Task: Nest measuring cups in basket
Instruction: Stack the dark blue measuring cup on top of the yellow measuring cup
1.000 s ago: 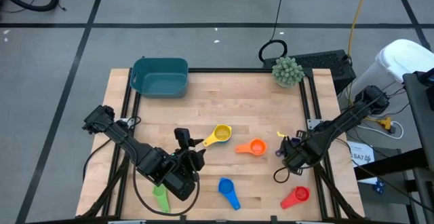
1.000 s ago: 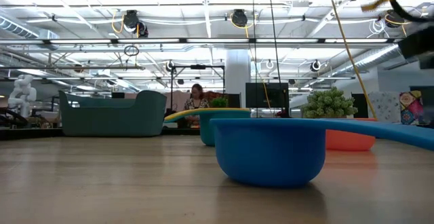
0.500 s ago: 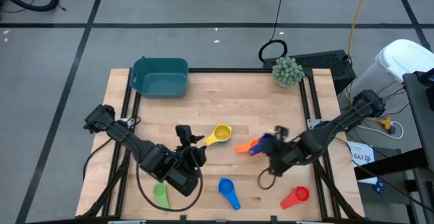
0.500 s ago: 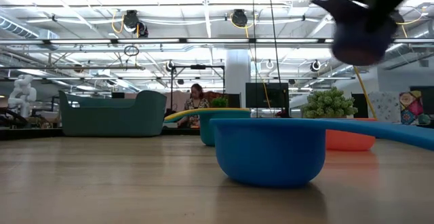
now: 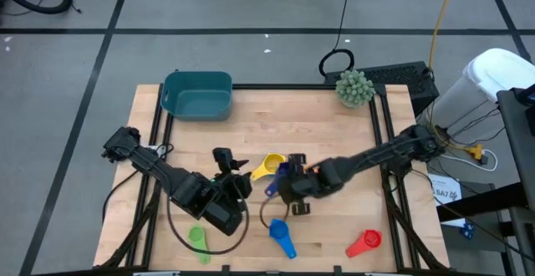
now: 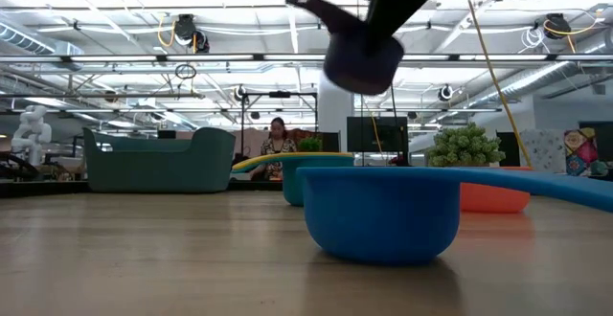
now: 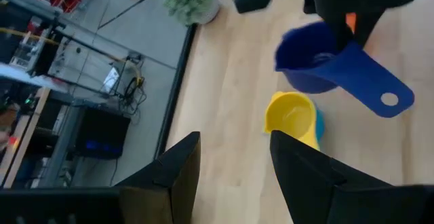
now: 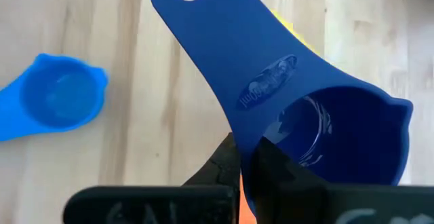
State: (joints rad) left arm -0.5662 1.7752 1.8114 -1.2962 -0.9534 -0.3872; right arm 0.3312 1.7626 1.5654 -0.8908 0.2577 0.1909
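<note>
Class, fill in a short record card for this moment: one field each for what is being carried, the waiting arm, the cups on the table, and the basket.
Carried: dark purple-blue cup, held off the table by the right end effector
Waiting arm: left end effector, open, above the table's middle
Cups on table: yellow, blue, green, red, orange
Basket: teal, back left
</note>
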